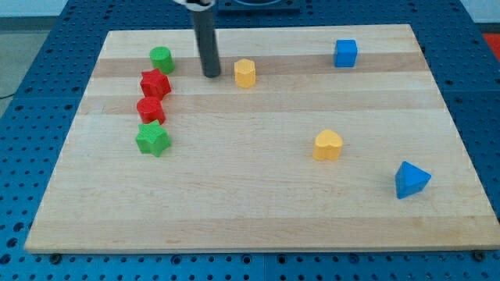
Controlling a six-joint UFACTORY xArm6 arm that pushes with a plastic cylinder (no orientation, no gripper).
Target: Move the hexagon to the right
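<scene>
Yellow hexagon (245, 72) sat just to the view's right of my tip (212, 75), a small gap between them; my tip, a plain rod, held nothing.

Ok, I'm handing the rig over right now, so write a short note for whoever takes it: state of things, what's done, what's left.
My tip: on the board, just to the view's left of the yellow hexagon, a small gap between them.
The yellow hexagon: near the view's top, left of centre. To its right the row runs bare up to the blue cube.
Done: tip lined up on the hexagon's left side; whether it has been pushed at all cannot be told.
Left: push toward the view's right, stopping short of the blue cube.
</scene>
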